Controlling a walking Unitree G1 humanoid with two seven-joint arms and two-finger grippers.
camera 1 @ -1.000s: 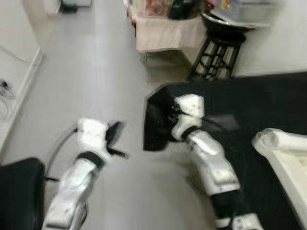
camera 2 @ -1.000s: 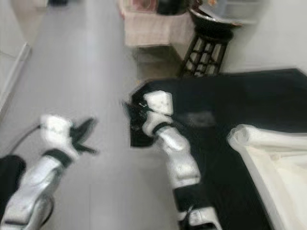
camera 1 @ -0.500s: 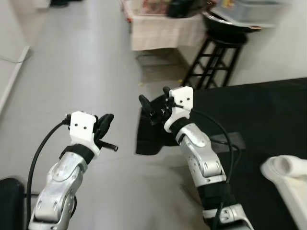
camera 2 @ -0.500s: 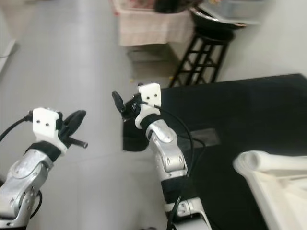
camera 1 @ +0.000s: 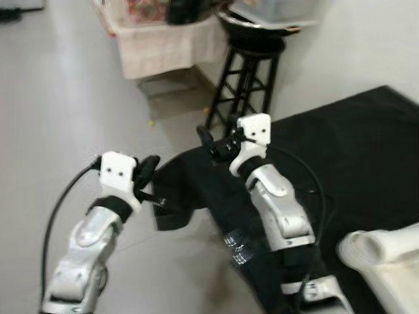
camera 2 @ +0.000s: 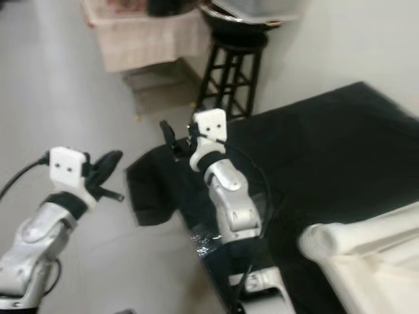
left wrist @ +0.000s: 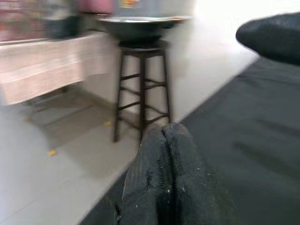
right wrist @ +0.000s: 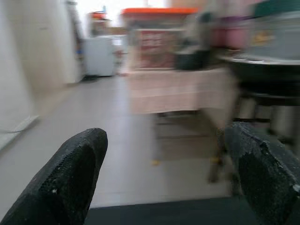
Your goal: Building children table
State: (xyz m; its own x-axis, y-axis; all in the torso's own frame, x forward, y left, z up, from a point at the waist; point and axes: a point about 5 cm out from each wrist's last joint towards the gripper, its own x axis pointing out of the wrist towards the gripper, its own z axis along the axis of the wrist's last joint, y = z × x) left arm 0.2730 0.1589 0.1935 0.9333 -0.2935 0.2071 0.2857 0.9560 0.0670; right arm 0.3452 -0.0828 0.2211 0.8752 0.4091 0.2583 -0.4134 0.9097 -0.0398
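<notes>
Indoors, seen from the robot's head looking down, two silver arms reach forward over a pale grey tiled floor. The left gripper hangs above the bare floor, just beside the corner of a large table draped in black cloth; its two black fingers are pressed together in the left wrist view, and a thin dark rod juts out beside them in the head views, though it is too small to say whether they grip it. The right gripper is raised over the table's far edge, its fingers spread wide apart with nothing between them. At the lower right, a cream-white rounded piece of children's furniture, with a thick cylindrical end, rests on the black cloth, well apart from both grippers. Beyond the table, against a white wall, stands a black wooden stool with crossed rungs, carrying a wide dark metal bowl. Left of the stool is a low tabletop draped in a beige cloth, with blurred coloured items on it. A black cable loops from the left wrist back along the arm.
</notes>
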